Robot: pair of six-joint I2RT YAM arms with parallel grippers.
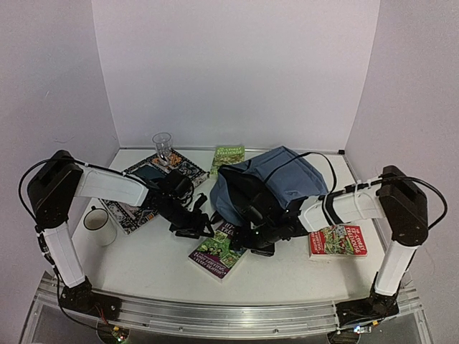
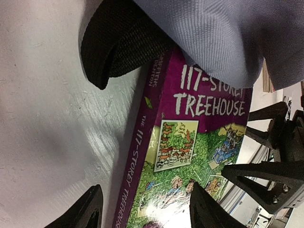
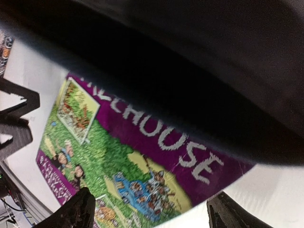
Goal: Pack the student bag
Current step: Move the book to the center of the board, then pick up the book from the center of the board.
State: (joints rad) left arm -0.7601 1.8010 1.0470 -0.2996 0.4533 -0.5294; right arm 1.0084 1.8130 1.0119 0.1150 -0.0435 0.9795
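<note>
The student bag (image 1: 276, 179) is a soft grey-blue backpack lying at the table's middle, its black-lined mouth facing the arms. A purple and green "117-Storey Treehouse" book (image 1: 217, 252) lies flat in front of it, its top end tucked under the bag's fabric (image 2: 228, 33) and black strap (image 2: 118, 47). My left gripper (image 1: 190, 226) is open low over the book's spine side (image 2: 147, 213); one finger stands over the table, the other over the cover (image 2: 190, 142). My right gripper (image 1: 262, 240) is open over the book's other end (image 3: 154, 216), under the bag's dark edge (image 3: 190, 57).
A red book (image 1: 338, 240) lies at the right under the right arm. A green book (image 1: 227, 158) lies behind the bag. At the back left a drinking glass (image 1: 163, 147) stands on a black-and-white patterned mat. A white mug (image 1: 98, 223) stands near the left arm.
</note>
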